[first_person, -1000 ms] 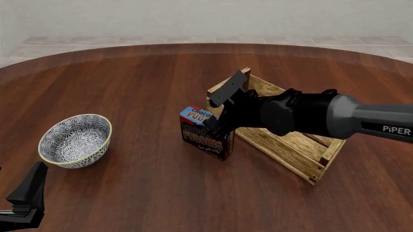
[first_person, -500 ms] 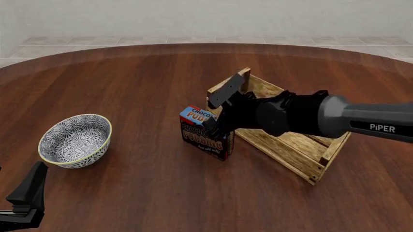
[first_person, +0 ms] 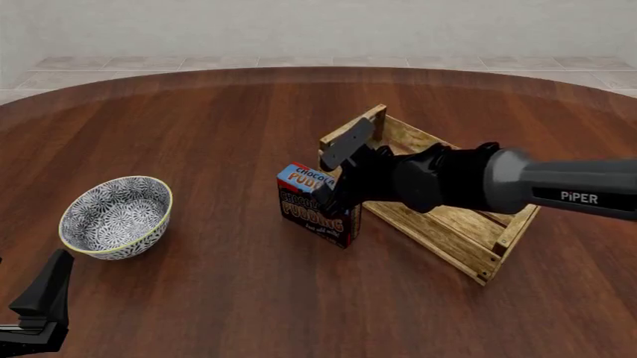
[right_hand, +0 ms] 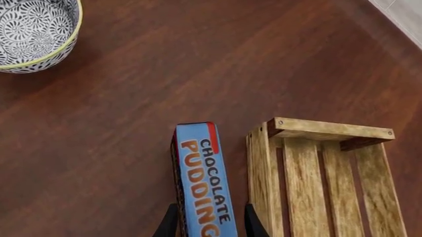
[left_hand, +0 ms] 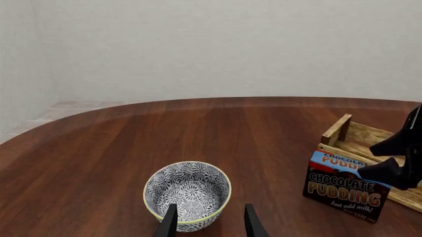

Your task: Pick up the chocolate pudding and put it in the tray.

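While upright beside the tray (first_person: pixel 448 216), the chocolate pudding (right_hand: pixel 205 182) sits between the right jaws, open.

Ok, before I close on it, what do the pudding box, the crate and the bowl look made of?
Chocolate pudding: looks like printed cardboard, matte, with sharp folded edges and flat lettering. Tray: light unfinished wood, with visible grain, separate slats and nail heads. Bowl: probably glazed ceramic, with a smooth black-and-white pattern and a yellowish rim, though a render leaves that open.
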`<state>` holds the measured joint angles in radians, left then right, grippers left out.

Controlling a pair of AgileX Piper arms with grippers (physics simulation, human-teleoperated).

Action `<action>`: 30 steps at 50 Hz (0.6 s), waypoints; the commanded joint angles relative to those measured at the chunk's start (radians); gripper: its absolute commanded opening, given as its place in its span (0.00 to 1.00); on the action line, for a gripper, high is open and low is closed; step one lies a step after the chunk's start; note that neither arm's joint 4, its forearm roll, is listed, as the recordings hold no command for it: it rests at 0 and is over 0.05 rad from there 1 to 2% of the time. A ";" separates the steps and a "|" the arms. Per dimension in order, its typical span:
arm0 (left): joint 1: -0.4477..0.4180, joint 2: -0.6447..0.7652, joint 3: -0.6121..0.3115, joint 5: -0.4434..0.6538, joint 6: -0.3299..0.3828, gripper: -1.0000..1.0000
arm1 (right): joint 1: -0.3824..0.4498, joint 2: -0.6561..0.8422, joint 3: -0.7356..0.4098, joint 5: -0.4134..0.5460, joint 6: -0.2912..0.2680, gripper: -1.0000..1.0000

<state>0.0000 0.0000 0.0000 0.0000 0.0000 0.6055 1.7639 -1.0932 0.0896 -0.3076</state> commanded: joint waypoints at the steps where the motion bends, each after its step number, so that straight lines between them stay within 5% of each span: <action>1: 0.000 0.000 0.000 0.000 0.000 1.00 | 0.000 0.009 -0.002 -0.001 0.004 1.00; 30: 0.000 0.000 0.000 0.000 0.000 1.00 | 0.004 0.034 0.004 -0.017 0.013 1.00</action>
<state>0.0000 0.0000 0.0000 0.0000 0.0000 0.6066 1.7913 -1.0910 0.0770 -0.2982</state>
